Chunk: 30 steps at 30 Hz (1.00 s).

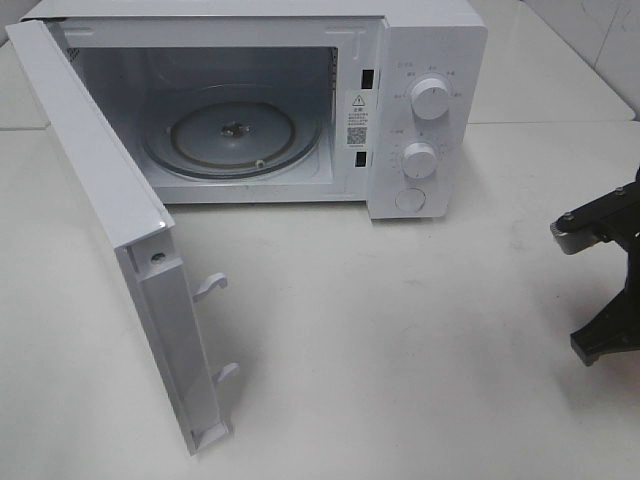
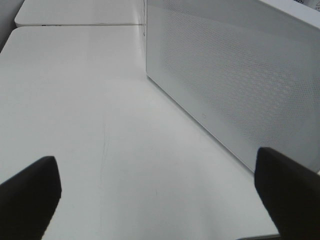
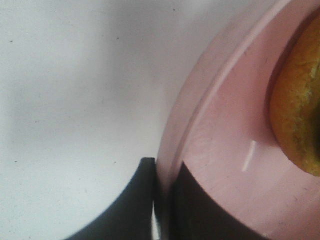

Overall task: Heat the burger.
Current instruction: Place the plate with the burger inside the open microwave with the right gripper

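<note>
**Right gripper (image 3: pixel 162 167) pinched on the plate rim, microwave wide open**

So up close in the right wrist view, the two dark fingers (image 3: pixel 142 200) are squeezed together on the rim of the pink plate (image 3: pixel 220 150), one outside the edge and one on the inside. Looks like a proper clamp to me. The burger (image 3: pixel 297 110) sits on that plate, further in from the rim. You only catch a slice of the golden-brown bun at the edge of the shot. The gripper isn't touching the burger at all, just the plate.

In the overhead view the plate and burger are out of shot, off past the right edge. Only a bit of the right arm (image 1: pixel 605 270) pokes in there. The microwave (image 1: pixel 420 60) sits at the back of the table (image 1: pixel 400 330) with its door (image 1: pixel 100 200) swung fully out, and the glass turntable (image 1: pixel 235 130) is bare.

The left gripper (image 2: pixel 157 175) hangs with its fingers spread wide, nothing between them, parked near the microwave's perforated side.

My read: the step in hand is grabbing the plate so the burger can ride in on it. Next it needs to lift, keep the plate level so the burger doesn't slide, carry it across to the open cavity, and set it down centred on the turntable. A one-sided rim grip could sag, so go slow.
</note>
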### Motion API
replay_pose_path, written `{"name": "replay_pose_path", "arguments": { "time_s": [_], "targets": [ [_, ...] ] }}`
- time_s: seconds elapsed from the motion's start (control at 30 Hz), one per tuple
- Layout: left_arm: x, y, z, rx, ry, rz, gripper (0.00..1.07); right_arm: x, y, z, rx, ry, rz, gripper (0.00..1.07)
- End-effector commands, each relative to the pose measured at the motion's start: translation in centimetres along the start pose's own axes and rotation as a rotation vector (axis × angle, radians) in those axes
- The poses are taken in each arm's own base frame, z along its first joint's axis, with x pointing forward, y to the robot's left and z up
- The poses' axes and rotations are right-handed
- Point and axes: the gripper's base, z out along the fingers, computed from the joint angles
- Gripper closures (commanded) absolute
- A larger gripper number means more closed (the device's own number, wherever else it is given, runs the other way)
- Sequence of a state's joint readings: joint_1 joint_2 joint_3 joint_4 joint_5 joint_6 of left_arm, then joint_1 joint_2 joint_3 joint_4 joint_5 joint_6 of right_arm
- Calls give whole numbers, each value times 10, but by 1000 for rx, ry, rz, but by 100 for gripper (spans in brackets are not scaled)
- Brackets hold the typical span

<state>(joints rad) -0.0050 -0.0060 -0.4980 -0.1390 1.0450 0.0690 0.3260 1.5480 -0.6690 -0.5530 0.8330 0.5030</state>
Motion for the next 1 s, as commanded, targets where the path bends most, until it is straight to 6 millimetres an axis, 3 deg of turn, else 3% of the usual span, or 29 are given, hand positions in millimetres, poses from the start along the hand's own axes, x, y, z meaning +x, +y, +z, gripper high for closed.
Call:
{"name": "replay_pose_path", "arguments": {
  "time_s": [0.03,0.47,1.0],
  "targets": [
    [1,0,-2,0,-25,-3,3,4,-7,-8,53,-4,-12,107],
    [1,0,-2,0,-25,-3,3,18,5,-44,114,-66,-124,107],
    [1,0,-2,0,-25,-3,3,36,49,-72,135,-153,-356,107]
  ]
}}
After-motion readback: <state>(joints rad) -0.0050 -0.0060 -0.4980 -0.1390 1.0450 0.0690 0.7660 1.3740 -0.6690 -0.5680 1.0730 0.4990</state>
